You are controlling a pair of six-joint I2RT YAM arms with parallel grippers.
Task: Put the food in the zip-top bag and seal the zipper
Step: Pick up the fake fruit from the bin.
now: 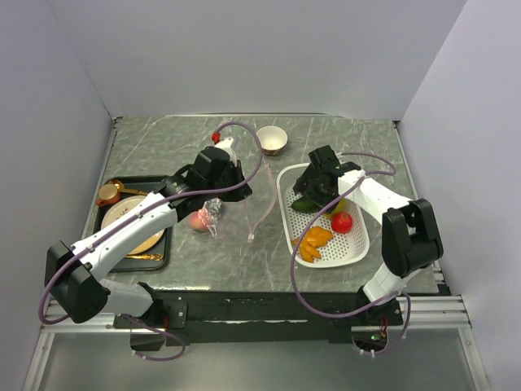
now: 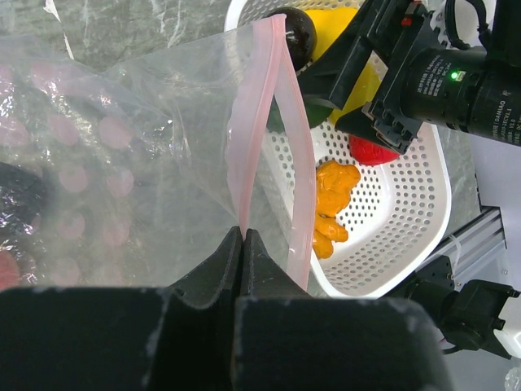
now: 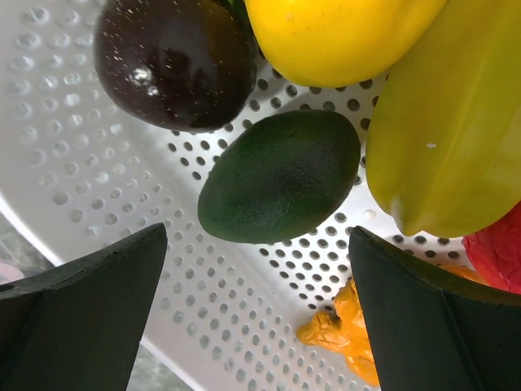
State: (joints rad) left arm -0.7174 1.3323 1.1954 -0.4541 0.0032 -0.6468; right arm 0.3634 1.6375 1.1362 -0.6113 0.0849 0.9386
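Observation:
The clear zip-top bag (image 1: 238, 204) is held up off the table with its mouth open toward the basket. My left gripper (image 2: 242, 232) is shut on one lip of the pale pink zipper (image 2: 252, 122); the other lip (image 2: 297, 204) hangs free. A pinkish food piece (image 1: 198, 221) shows through the bag's low end. My right gripper (image 3: 259, 269) hangs open inside the white basket (image 1: 362, 244), just short of a dark green piece (image 3: 281, 175). Around it lie a dark brown piece (image 3: 175, 61), yellow pieces (image 3: 342, 28), a red one (image 1: 342, 221) and orange ones (image 1: 313, 243).
A black tray (image 1: 163, 252) with gold-coloured dishes sits at the left, under my left arm. A small cup (image 1: 272, 140) stands at the back centre. The right arm's wrist (image 2: 456, 81) is close to the bag's mouth.

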